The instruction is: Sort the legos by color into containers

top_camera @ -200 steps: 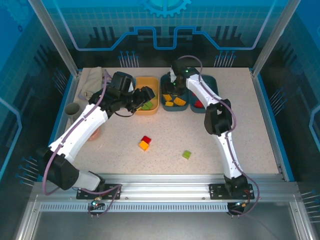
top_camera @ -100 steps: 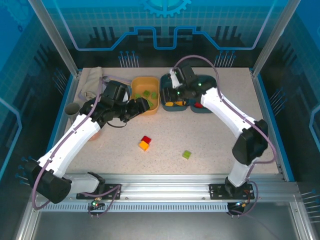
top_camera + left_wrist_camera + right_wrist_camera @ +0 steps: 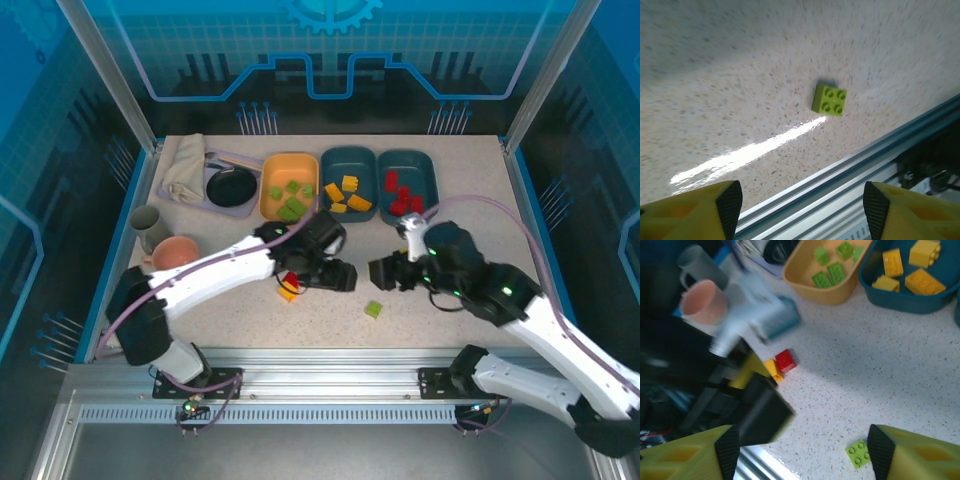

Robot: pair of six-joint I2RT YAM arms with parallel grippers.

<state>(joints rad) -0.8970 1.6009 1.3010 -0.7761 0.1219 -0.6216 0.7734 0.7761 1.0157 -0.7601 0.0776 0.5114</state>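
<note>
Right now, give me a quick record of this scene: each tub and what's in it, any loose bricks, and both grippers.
yellow tub: green bricks
middle teal tub: yellow bricks
right teal tub: red bricks
loose on table: green brick alone; red brick touching orange brick
left gripper: open, empty
right gripper: open, empty
sorting: three bricks not yet in tubs

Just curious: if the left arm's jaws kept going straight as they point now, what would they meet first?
Probably the speckled tabletop, close to the small lime green plastic brick; depth is hard to judge.
</note>
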